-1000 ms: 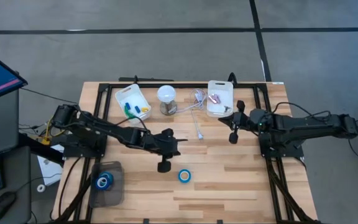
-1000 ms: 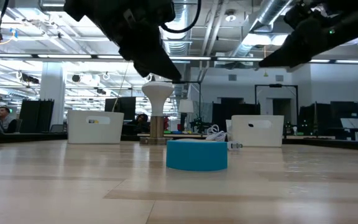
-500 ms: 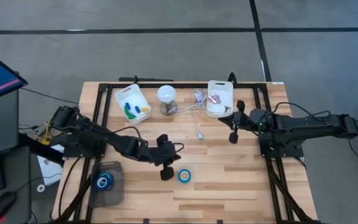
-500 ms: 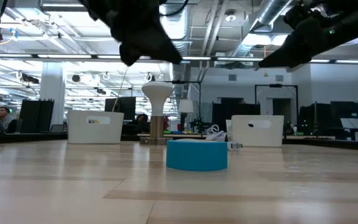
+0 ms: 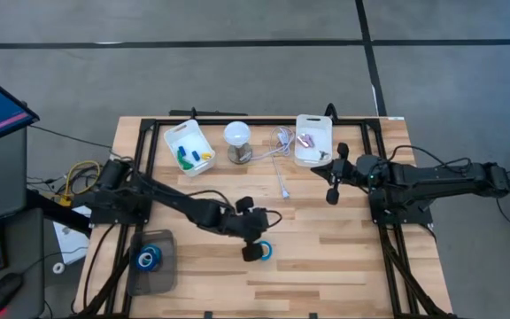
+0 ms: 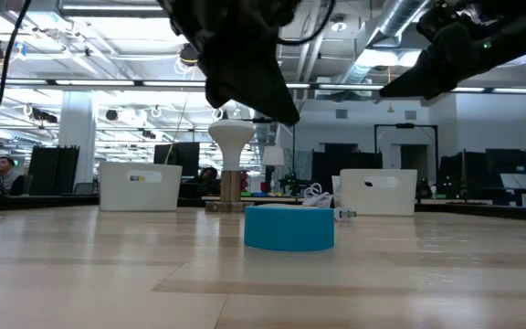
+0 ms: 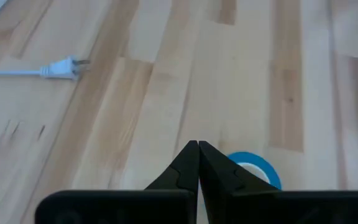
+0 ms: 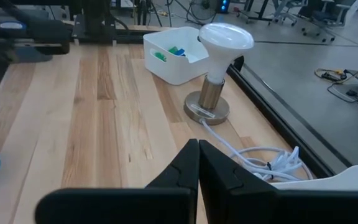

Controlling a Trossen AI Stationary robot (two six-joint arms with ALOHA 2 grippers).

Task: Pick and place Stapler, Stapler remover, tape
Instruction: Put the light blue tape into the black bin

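The left gripper (image 5: 253, 252) hung over the blue tape roll (image 5: 264, 251) lying mid-bench, its jaws pressed shut and empty; it had yet to open to grasp the roll. The right gripper (image 5: 332, 193), shut too, waited by the far white bin (image 5: 312, 128)

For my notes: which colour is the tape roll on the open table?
Bright blue, clearest in the low view: tape roll.

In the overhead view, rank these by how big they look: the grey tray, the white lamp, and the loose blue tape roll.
1. Translucent grey plastic tray
2. White dome-shaped lamp on its metal base
3. Bright blue ring-shaped tape roll beside the left gripper, partly hidden.
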